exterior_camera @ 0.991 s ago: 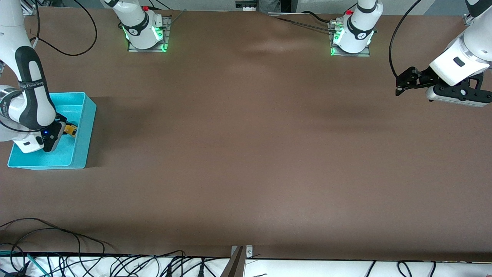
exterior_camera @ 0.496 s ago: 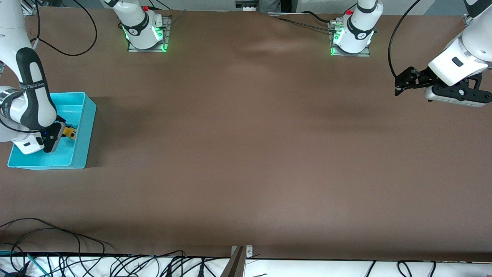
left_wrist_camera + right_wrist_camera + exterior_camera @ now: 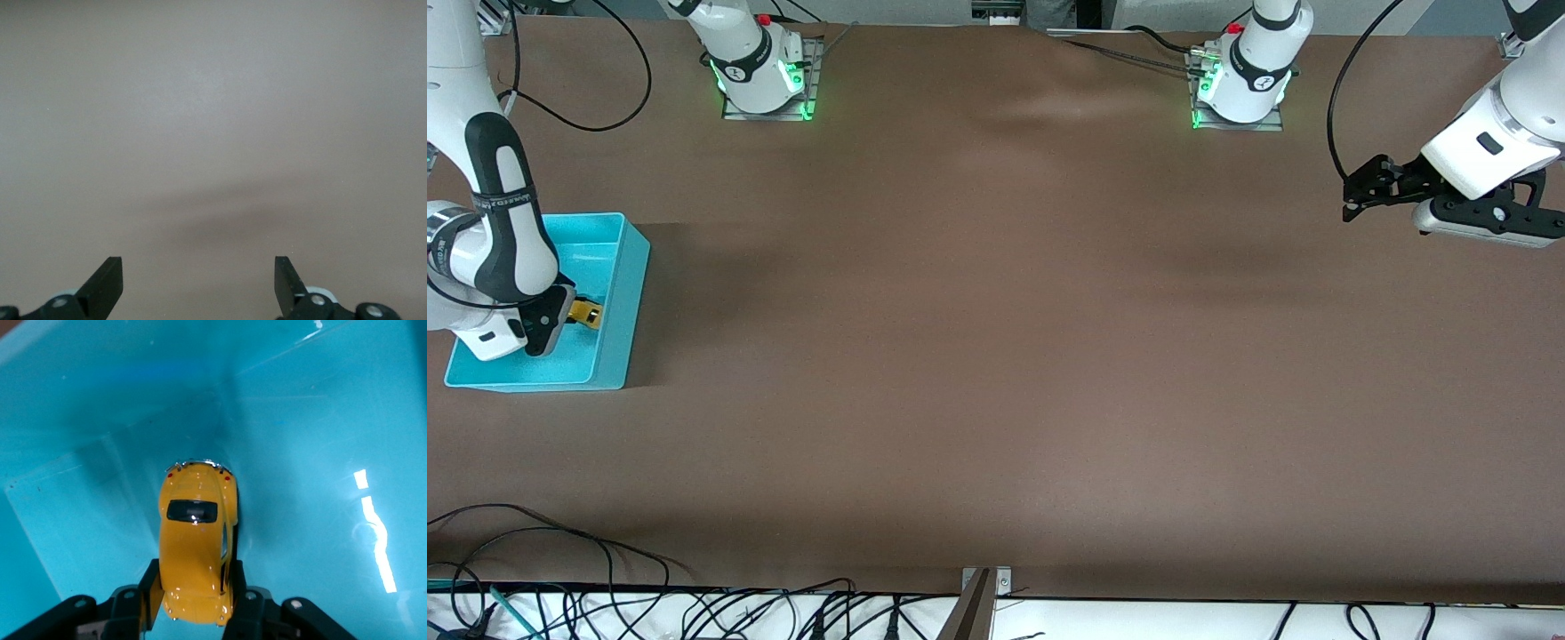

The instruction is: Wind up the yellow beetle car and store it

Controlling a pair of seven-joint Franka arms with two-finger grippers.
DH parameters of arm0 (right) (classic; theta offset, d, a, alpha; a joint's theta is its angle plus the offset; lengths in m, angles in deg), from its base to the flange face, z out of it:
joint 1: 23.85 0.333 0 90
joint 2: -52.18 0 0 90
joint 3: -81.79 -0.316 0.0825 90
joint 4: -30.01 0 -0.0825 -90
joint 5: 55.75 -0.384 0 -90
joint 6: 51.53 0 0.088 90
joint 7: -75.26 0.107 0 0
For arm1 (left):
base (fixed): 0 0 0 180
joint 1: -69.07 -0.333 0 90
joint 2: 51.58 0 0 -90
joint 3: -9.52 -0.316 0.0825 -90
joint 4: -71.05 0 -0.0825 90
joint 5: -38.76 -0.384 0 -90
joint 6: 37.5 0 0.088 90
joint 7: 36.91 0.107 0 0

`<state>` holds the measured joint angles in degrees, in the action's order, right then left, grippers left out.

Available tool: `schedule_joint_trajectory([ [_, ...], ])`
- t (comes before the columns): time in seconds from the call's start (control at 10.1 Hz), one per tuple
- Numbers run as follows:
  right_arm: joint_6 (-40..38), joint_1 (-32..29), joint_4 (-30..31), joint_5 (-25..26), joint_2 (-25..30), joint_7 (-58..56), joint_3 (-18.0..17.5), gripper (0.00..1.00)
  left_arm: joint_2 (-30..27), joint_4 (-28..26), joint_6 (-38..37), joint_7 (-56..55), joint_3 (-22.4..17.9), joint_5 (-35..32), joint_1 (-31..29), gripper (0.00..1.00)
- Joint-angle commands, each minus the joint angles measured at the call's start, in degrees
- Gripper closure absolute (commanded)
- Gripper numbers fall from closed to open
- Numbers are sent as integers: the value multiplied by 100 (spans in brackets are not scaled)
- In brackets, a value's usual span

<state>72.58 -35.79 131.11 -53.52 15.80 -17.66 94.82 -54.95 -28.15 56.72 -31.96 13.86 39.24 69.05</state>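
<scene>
The right gripper (image 3: 574, 307) is pinching the car (image 3: 195, 543) and has been sinking lower inside the bin (image 3: 618, 351), so only the release is remaining. The left gripper (image 3: 199, 283) is waiting, spread, over the table (image 3: 996, 356)

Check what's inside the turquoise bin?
Inside the bin: the yellow toy car, clamped in the right gripper. The arm covers part of the bin floor in the front view.

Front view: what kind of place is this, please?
Probably a robotics lab: four Franka arms bolted to a brown table, loose cables along its edge, and a turquoise bin where the right end effector holds a yellow beetle car.
</scene>
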Motion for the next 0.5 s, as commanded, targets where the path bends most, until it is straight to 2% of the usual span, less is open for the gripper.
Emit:
schedule_joint_trajectory([
  [0.0, 70, -10, -135, 41, -141, -104, -3, 100, -32, -12, 0, 103, -3, 84, -42, 0],
  [0.1, 70, -10, -143, 41, -141, -78, -3, 100, -32, -12, 0, 103, -3, 84, -42, 0],
  [0.3, 61, -1, -143, 41, -141, 1, -3, 18, -32, -12, 0, 112, -3, 84, -51, 0],
  [0.4, 61, -1, -143, 32, -141, -7, -3, 0, -32, -12, 0, 103, -3, 84, -42, 0],
])
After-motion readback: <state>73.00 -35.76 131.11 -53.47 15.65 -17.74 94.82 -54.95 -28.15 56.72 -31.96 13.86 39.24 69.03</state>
